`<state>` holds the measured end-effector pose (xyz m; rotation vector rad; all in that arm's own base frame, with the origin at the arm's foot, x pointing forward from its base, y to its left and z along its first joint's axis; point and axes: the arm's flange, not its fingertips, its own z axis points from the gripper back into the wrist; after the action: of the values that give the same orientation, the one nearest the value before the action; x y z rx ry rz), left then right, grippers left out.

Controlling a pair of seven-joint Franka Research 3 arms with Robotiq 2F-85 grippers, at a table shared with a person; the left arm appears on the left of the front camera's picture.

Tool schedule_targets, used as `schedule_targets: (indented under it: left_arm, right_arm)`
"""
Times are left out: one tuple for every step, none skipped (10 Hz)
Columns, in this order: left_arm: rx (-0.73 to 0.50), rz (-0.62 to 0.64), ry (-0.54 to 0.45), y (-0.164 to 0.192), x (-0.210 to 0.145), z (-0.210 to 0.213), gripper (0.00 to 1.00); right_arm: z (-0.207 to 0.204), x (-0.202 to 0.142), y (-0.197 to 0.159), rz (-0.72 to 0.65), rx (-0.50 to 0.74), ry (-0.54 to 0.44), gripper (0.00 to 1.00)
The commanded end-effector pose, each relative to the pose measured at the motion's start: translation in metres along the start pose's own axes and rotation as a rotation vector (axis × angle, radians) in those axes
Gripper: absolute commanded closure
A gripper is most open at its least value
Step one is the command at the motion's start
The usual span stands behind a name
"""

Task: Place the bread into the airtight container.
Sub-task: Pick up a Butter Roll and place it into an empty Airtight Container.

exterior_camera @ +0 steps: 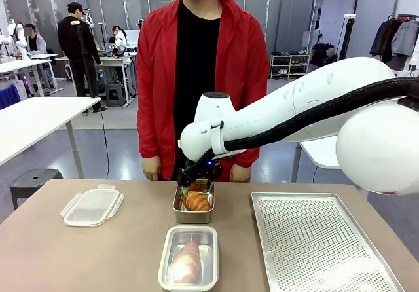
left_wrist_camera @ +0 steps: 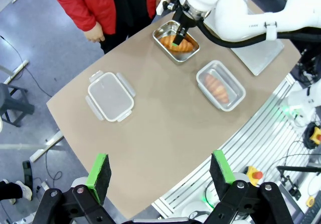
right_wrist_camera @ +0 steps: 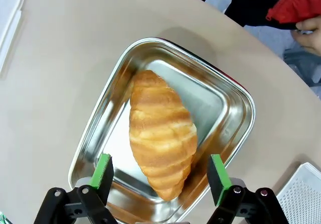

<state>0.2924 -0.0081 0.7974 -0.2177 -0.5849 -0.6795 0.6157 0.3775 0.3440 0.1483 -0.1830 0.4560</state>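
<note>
- Now 1 croissant [right_wrist_camera: 161,138] lies in the open steel container [right_wrist_camera: 228,101], its long axis running roughly 11 to 5 o'clock in the right wrist view.
- Right gripper [right_wrist_camera: 159,176] hovers directly above it, fingers spread, 1 pad on each long flank, touching nothing.
- Left gripper [left_wrist_camera: 161,170], also spread and empty, hangs well apart, so the right arm is nearer.
- Loose lid [exterior_camera: 91,206] lies at 9 o'clock; a second lidded container [exterior_camera: 189,258] sits at 6.

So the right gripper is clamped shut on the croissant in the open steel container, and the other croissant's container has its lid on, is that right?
Not quite. The right gripper is open, with its fingers either side of the croissant in the open steel container, as the right wrist view shows. The other croissant's container does have its lid on.
</note>
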Motion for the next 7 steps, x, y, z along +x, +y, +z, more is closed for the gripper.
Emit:
schedule_targets:
  left_arm:
    - [-0.009,-0.002,-0.012,-0.0008,0.0015,0.0018,0.00]
    - [-0.009,-0.002,-0.012,-0.0008,0.0015,0.0018,0.00]
    - [-0.009,-0.002,-0.012,-0.0008,0.0015,0.0018,0.00]
    - [-0.009,-0.002,-0.012,-0.0008,0.0015,0.0018,0.00]
    - [-0.009,-0.002,-0.012,-0.0008,0.0015,0.0018,0.00]
    - [-0.009,-0.002,-0.012,-0.0008,0.0015,0.0018,0.00]
    - [-0.009,-0.002,-0.012,-0.0008,0.0015,0.0018,0.00]
  right_arm:
    - [0.0034,-0.0005,0.0046,-0.005,-0.035,0.008,0.07]
    - [0.0034,-0.0005,0.0046,-0.005,-0.035,0.008,0.07]
    - [0.0034,-0.0005,0.0046,-0.005,-0.035,0.008,0.07]
    - [0.0034,-0.0005,0.0046,-0.005,-0.035,0.008,0.07]
    - [0.0034,-0.0005,0.0046,-0.005,-0.035,0.008,0.07]
    - [0.0034,-0.0005,0.0046,-0.005,-0.035,0.008,0.07]
    - [0.0034,-0.0005,0.0046,-0.005,-0.035,0.008,0.07]
